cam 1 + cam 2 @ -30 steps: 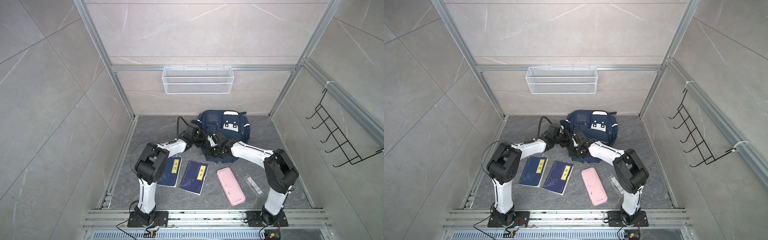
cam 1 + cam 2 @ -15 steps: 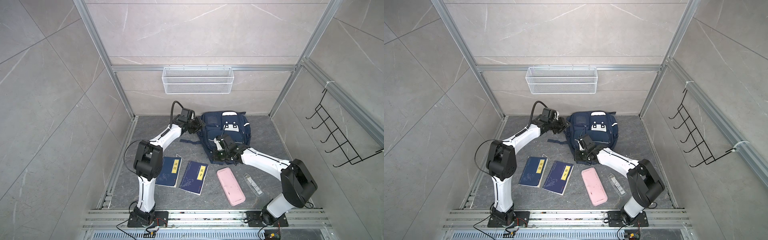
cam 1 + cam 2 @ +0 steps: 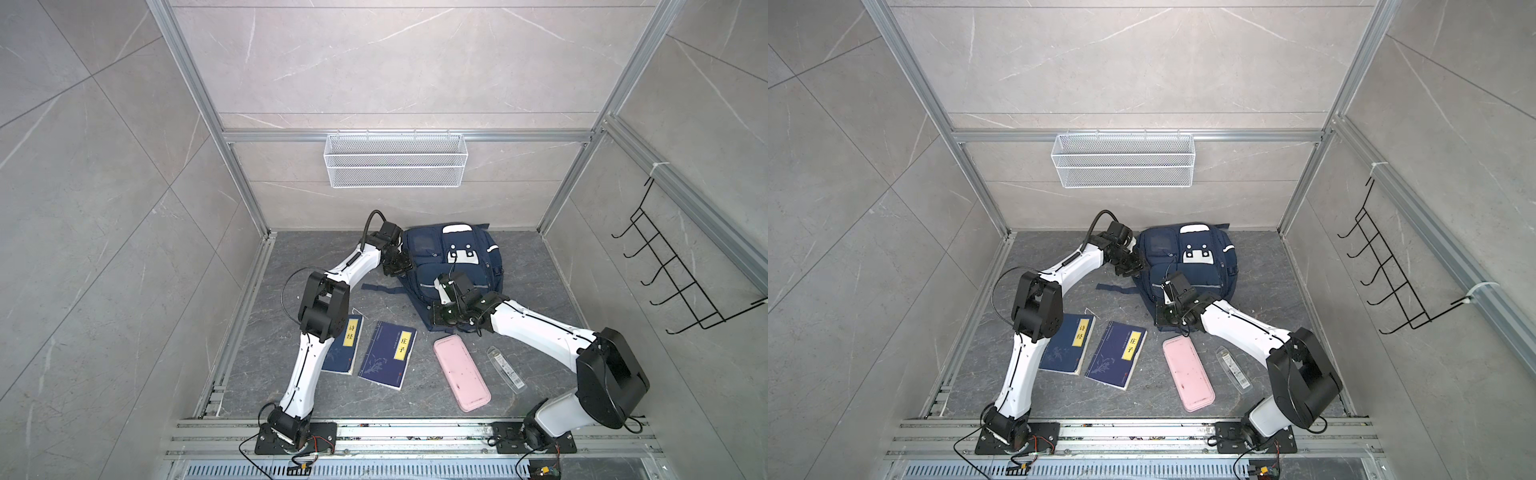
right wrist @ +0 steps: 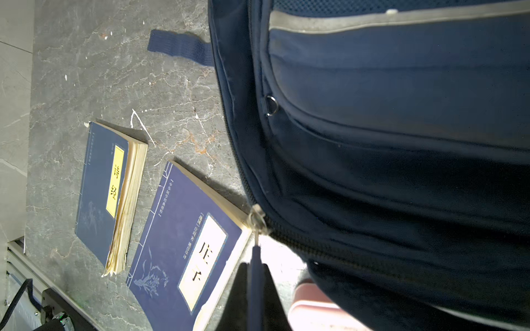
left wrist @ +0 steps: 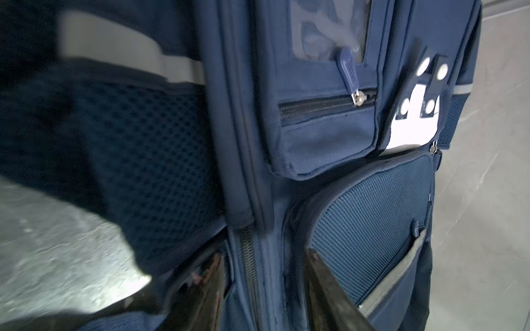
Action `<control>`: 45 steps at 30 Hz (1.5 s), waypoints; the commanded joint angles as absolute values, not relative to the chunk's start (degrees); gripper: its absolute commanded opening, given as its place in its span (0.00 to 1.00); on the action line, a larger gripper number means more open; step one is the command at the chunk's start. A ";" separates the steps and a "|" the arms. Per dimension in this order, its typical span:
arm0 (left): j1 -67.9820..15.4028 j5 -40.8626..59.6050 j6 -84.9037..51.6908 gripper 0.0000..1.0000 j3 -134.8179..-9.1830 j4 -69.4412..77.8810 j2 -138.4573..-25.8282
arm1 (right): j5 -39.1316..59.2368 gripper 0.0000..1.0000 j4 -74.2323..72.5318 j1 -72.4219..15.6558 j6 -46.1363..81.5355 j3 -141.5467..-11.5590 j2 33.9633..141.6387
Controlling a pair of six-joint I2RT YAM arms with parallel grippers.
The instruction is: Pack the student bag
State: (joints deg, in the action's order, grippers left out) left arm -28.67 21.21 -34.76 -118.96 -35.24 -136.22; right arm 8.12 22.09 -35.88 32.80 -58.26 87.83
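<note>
Left arm: base at the near rail, elbow raised above the left book [image 3: 343, 347], forearm running to the back. Left pincer [image 3: 397, 266] lies against the left side of the bag [image 3: 453, 266]. In the left wrist view its fingers [image 5: 324, 289] stand apart, astride the bag's side zip seam. Frame is blurred; no pinch on the fabric can be made out.

Right arm: elbow low and far out to the right, forearm flat over the bench [image 3: 528, 291], wrist at the bag's near edge. Right pincer [image 4: 254, 268] is closed on the blue zip pull [image 4: 255, 253], with the slider [image 4: 257, 217] just beyond the tips, on the main zip.

Bag: lies front-up on the bench at the back middle, close to the rear wall. One strap end trails out to its left.

Change over the last second:
- Left pincer was beside the right one at the bag's near-left corner. It has since swung to the bag's far-left corner and now sits a little nearer along that side. Its elbow has lifted.
- Right pincer has drawn back toward the near edge, and its elbow has swung out to the right.
- Both books, including the right book [image 3: 388, 353], and the pink case [image 3: 461, 372] have not moved.
</note>
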 commanded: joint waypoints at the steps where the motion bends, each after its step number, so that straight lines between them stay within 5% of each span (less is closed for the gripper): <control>1: -28.83 22.26 -32.52 0.48 -121.64 -37.32 -136.96 | 8.72 0.01 22.70 -35.95 31.38 -58.18 85.90; 16: -28.31 17.42 -33.58 0.43 -126.62 -41.95 -142.78 | 8.35 0.01 22.57 -35.97 31.47 -57.74 85.87; 22: -26.97 18.71 -35.45 0.00 -122.20 -37.76 -140.22 | 7.67 0.01 22.76 -35.86 31.12 -58.00 86.22; 29: -23.01 19.02 -38.76 0.00 -110.94 -29.21 -131.53 | 6.51 0.01 23.16 -35.36 30.12 -59.13 87.00; 39: -15.38 15.02 -54.92 0.00 -75.14 -0.47 -111.84 | 8.29 0.01 23.99 -32.61 27.29 -65.26 92.11; 45: -17.57 18.30 -66.65 0.00 -66.72 15.34 -112.09 | 12.43 0.01 23.56 -33.45 27.59 -70.27 95.96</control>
State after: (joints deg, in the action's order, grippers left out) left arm -16.19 19.49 -58.67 -67.85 3.09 -111.90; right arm 10.98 22.46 -33.50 28.29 -67.31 94.91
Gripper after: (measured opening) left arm 0.058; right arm 0.087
